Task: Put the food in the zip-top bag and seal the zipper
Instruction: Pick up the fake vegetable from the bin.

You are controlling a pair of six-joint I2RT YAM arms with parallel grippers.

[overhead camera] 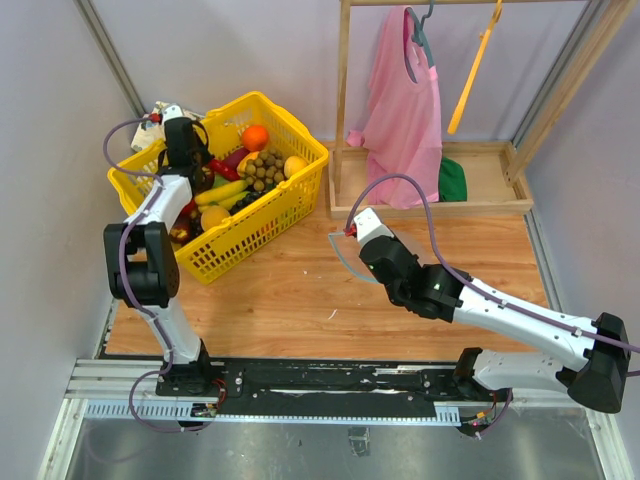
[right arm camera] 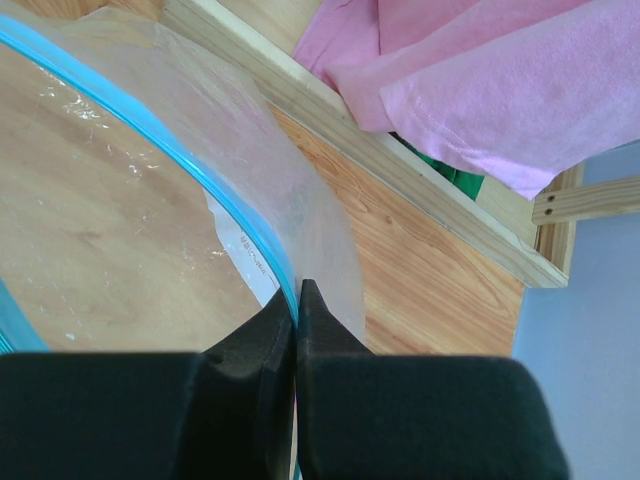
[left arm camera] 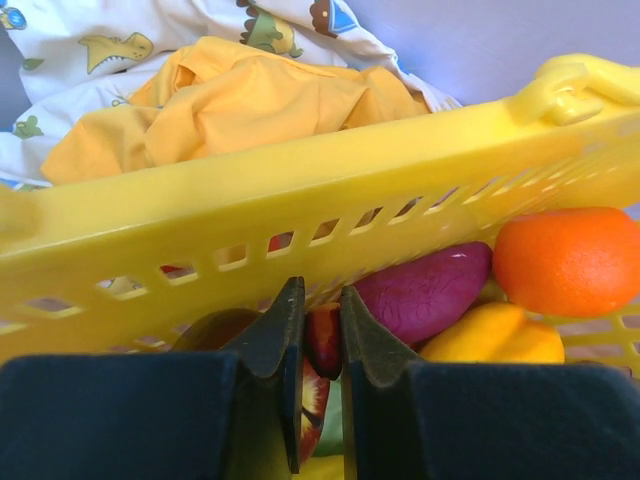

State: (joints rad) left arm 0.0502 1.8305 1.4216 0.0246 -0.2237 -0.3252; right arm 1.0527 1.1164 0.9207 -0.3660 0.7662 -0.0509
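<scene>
The food (overhead camera: 228, 190) lies heaped in the yellow basket (overhead camera: 250, 235) at the far left corner of the desk (overhead camera: 300, 300). The left pincer (left arm camera: 318, 300) reaches down into the basket close to its far wall. Its jaws are drawn narrow on a red piece (left arm camera: 322, 345) that fills the gap and touches both fingers. Just right of the jaws lie a purple piece (left arm camera: 425, 295), an orange (left arm camera: 570, 260) and a yellow piece (left arm camera: 490, 340). The grapes (overhead camera: 265, 168) sit nearer the basket's middle. Beyond the far wall lie a yellow cloth (left arm camera: 230, 100) and a dinosaur-print cloth (left arm camera: 90, 50). The right pincer (right arm camera: 297, 300) is closed tight on the rim of the bag (right arm camera: 110, 240), right at the zipper (right arm camera: 205, 182). It holds the clear bag above the desk near the middle of the far edge, just in front of the base of the wooden rack (overhead camera: 490, 165). In the right wrist view the zipper curves away from the jaws toward the upper left. A second short stretch of blue strip shows at that view's left edge, apart from the first, so the mouth stands open there. A white label (right arm camera: 240, 250) sits on the bag near the jaws. A pink shirt (overhead camera: 405, 120) hangs from the rack, and a green cloth (overhead camera: 452, 180) lies on its base.
</scene>
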